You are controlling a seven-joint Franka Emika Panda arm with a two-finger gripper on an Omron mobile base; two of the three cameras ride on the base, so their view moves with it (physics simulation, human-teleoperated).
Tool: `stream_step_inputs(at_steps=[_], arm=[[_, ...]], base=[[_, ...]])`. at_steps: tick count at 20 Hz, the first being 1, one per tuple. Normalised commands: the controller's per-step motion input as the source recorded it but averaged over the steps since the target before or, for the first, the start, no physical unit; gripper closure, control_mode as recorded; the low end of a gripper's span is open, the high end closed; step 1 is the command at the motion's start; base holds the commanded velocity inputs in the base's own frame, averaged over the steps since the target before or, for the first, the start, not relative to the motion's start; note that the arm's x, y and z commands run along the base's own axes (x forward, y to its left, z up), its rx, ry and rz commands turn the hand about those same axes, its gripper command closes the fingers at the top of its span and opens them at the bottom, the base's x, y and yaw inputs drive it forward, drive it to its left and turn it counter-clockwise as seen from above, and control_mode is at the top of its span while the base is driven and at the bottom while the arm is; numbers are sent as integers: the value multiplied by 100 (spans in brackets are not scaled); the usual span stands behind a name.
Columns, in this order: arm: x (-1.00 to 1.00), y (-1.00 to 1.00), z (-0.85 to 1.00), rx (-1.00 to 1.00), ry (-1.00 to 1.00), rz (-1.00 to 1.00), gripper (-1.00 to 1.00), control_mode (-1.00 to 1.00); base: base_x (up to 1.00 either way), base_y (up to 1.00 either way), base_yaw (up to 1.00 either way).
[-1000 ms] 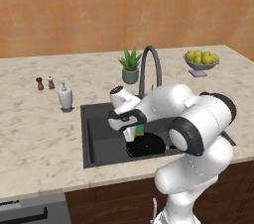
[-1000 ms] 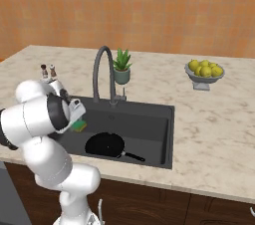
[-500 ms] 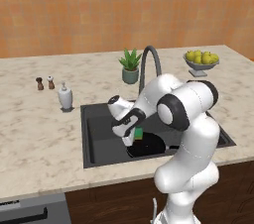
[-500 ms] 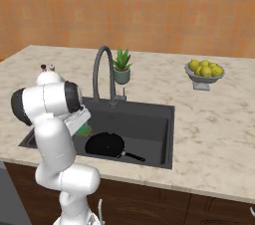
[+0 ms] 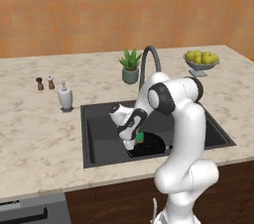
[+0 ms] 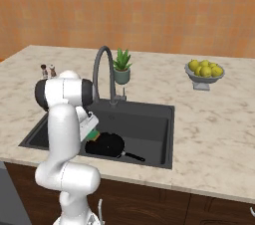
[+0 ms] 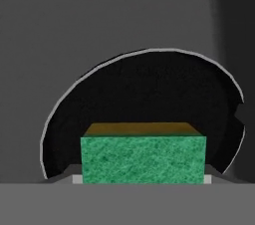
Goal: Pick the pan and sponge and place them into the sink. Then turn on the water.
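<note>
Gripper: the gripper (image 5: 135, 141) hung low inside the sink (image 5: 96, 134), closed on the sponge (image 7: 143, 159); the green block filled the space between the jaws in the hand view and showed as a green patch at the hand in both base views.
Sponge: held above the pan (image 6: 105, 145), not yet resting on anything that could be made out. Its long axis ran crosswise to the hand's line of sight, with the green face toward the hand camera and the yellow side showing as a thin strip along the top edge.
Pan: already down in the basin, toward the near middle part as seen from the right base view, with its handle (image 6: 132, 157) pointing off to the right along the sink floor.
Key relation: the pan lay straight ahead of the gripper along its pointing direction, so the sponge sat between the jaws and the pan's dark bowl.
Next step, as judged: releasing there would likely drop the sponge into or beside the pan, inside the sink.
Tap: the tap (image 6: 102, 69) stood at the back rim, up and away from the hand; the water step was not yet done.
</note>
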Motion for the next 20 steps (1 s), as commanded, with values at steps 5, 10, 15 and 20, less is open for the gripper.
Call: stream_step_inputs(at_steps=[5, 10, 15, 20], arm=[[23, -22, -53, -8, -5, -7, 100, -100], [11, -25, -54, -8, -8, -9, 100, -100], [9, -23, -50, -6, -5, -9, 100, -100], [8, -20, -9, -1, -10, -7, -100, -100]], base=[[0, 0, 0], [0, 0, 0], [0, 0, 0], [0, 0, 0]])
